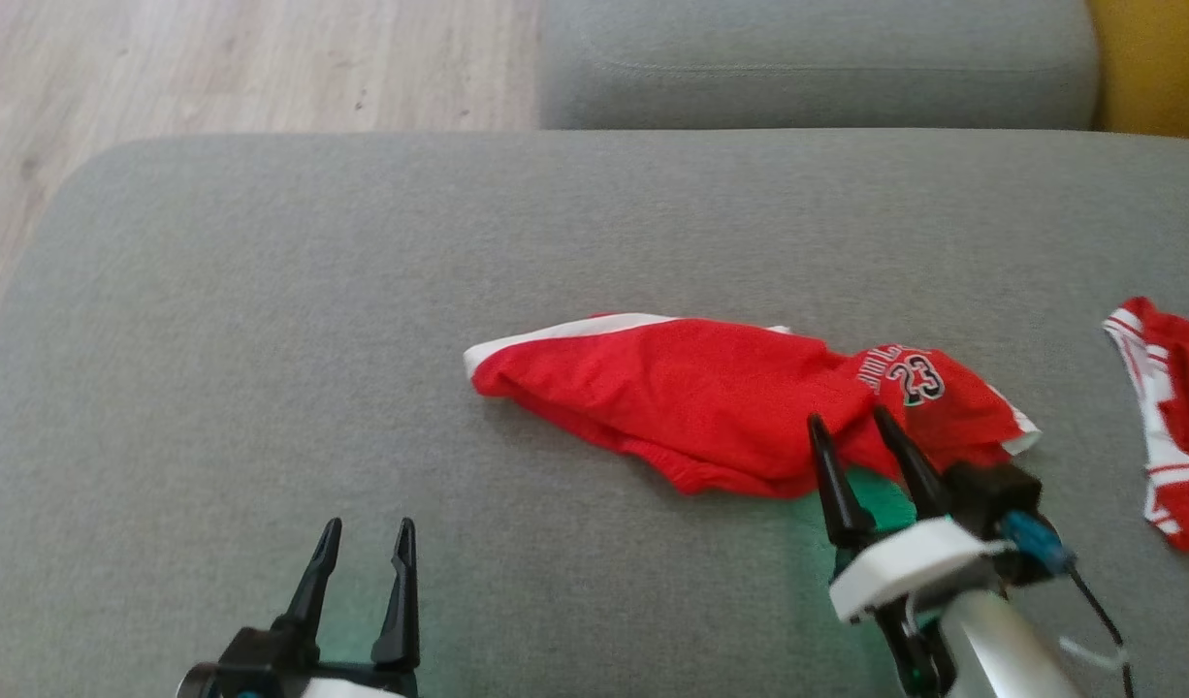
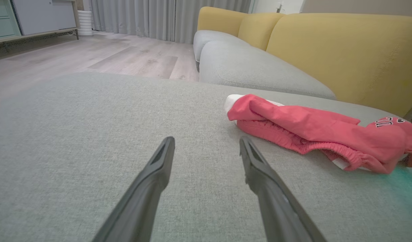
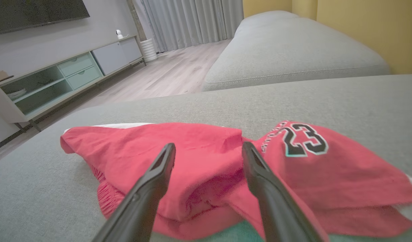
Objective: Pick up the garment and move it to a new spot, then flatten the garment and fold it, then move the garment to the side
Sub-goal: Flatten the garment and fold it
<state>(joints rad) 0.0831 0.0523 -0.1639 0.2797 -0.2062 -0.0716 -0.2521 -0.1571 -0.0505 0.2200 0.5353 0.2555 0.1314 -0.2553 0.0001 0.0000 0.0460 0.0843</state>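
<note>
Limp, light-looking shorts (image 1: 691, 397) lie just ahead of the right end effector (image 1: 849, 417), spread empty like the left end effector (image 1: 369, 524); I'd pinch the nearest fold

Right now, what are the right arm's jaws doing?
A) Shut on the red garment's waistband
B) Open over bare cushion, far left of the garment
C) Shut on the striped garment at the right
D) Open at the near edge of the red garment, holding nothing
D: the right arm's jaws stand wide apart at the near edge of the red garment, with no cloth pinched between them.
</note>
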